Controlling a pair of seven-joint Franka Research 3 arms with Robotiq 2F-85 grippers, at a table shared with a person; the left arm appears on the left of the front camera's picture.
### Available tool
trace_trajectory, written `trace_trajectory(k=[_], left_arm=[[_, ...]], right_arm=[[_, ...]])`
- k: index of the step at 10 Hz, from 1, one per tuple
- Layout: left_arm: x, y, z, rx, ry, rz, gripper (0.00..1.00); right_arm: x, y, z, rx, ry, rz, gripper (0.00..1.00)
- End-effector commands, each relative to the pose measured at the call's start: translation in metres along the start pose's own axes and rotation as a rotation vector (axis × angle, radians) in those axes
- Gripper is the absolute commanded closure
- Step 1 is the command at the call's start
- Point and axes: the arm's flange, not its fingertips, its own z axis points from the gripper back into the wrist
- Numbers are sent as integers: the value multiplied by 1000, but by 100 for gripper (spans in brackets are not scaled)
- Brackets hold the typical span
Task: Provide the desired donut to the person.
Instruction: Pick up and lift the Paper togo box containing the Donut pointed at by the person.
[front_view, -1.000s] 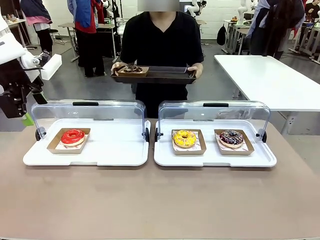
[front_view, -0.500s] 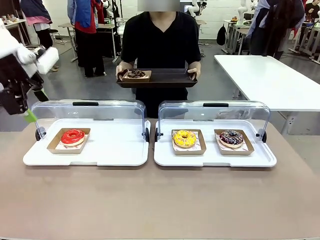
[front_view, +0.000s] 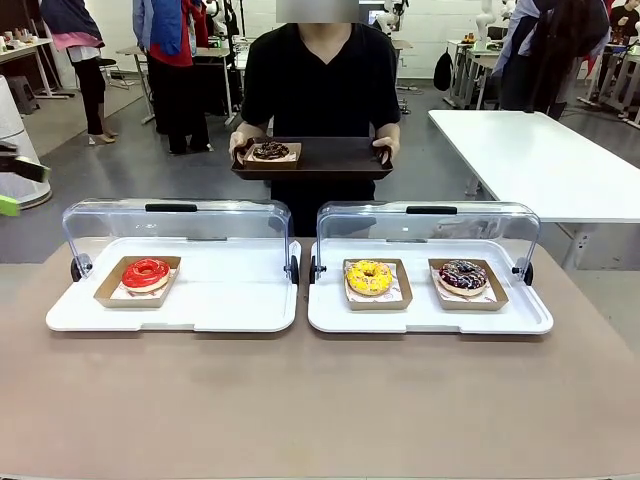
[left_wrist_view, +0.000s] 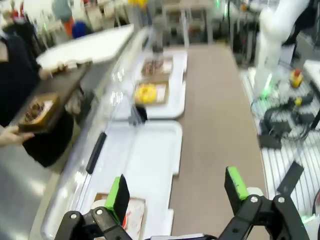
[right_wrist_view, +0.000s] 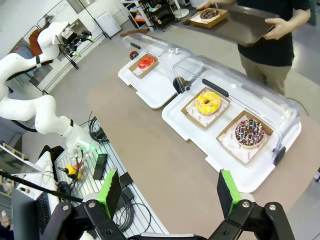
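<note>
person's shirt (front_view: 320, 80): plain black | carried tray (front_view: 340, 160): dark brown | chocolate donut (front_view: 270, 151): dark brown | red donut (front_view: 146, 273): glossy red | yellow donut (front_view: 369, 277): yellow, small specks | sprinkled donut (front_view: 462, 275): dark glaze, multicoloured sprinkles | display trays (front_view: 230, 305): white | table (front_view: 320, 400): tan-brown | left gripper (left_wrist_view: 177, 189): black, green pads (left_wrist_view: 119, 196)

Text watch | nothing readable right now | the person (front_view: 320, 85): black shirt plain, no print or logo | paper liners (right_wrist_view: 235, 150): faint pinkish marks, too small to read | left wrist view: too blurred to make out any lettering | brands, numbers, signs: none legible
</note>
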Motion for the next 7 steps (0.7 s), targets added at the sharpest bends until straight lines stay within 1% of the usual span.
trace_trajectory(k=[1,2,3,4,5,7], left_arm=[[-28,-4,35,-5,-124,46,0],[-39,-7,49,16,-167,59,0],[-47,-7,63,4,-188,96,0],[-53,-8,75,11,-187,110,0],[-59,-8,78,13,-159,118,0],[-62,-7,79,11,-140,130,0]], right_arm=[[0,0,-1,13,-8,6,0],[0,0,-1,13,-8,6,0],[0,0,-1,13,-8,6,0],[0,0,-1,13,-8,6,0],[0,0,-1,13,-8,6,0],[0,0,-1,13,-8,6,0]])
